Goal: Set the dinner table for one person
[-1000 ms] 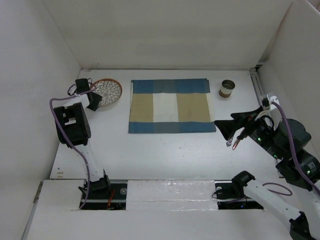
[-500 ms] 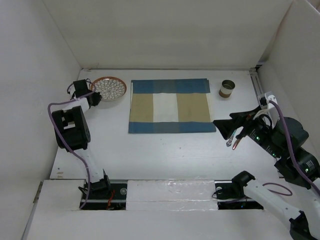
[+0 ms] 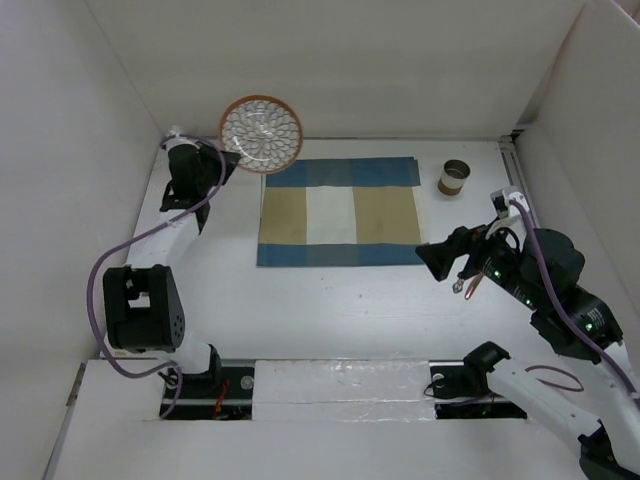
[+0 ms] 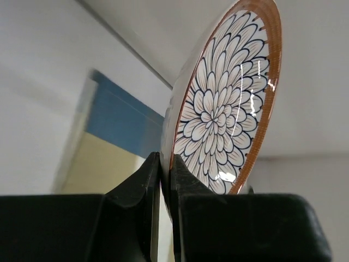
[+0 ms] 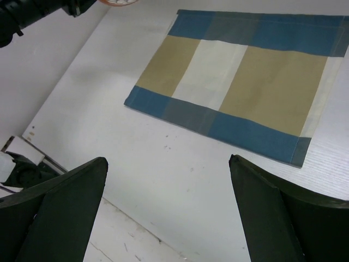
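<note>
Plate [image 4: 223, 109], round, glossy, petal-patterned, sits pinched between left jaws.

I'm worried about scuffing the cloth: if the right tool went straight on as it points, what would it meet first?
Probably the left arm or the left wall, beyond the placemat: the open right tool points nearly level, high over the cloth. Depth is unclear, so it might be either.
</note>
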Action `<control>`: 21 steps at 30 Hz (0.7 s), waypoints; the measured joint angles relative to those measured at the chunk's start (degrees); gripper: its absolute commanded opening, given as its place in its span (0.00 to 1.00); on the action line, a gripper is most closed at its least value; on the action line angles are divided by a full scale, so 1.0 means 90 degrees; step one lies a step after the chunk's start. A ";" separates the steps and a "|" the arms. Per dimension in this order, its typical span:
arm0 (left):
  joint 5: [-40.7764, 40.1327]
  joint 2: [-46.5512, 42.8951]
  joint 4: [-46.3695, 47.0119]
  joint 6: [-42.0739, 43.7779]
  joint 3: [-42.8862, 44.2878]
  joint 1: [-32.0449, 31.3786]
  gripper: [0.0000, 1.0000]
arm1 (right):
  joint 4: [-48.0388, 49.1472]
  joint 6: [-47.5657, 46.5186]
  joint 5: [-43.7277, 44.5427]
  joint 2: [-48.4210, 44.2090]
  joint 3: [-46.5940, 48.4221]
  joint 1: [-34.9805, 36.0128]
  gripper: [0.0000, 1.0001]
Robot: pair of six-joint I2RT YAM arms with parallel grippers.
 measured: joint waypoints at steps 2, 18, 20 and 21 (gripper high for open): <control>0.0318 0.0160 0.0359 -0.0005 0.0005 -0.0481 0.00 | -0.0002 -0.0010 0.0061 0.0041 0.0007 0.0000 0.99; 0.1797 0.3004 0.0707 -0.0160 0.0704 -0.2334 0.00 | -0.0187 -0.0095 0.0311 0.0119 0.0294 0.0000 0.99; 0.1795 0.3077 0.0753 -0.0202 0.0719 -0.2297 0.00 | -0.0194 -0.0095 0.0313 0.0083 0.0291 0.0000 0.99; 0.1797 0.3113 0.0755 -0.0221 0.0741 -0.2271 0.00 | -0.0194 -0.0095 0.0311 0.0061 0.0291 0.0000 0.99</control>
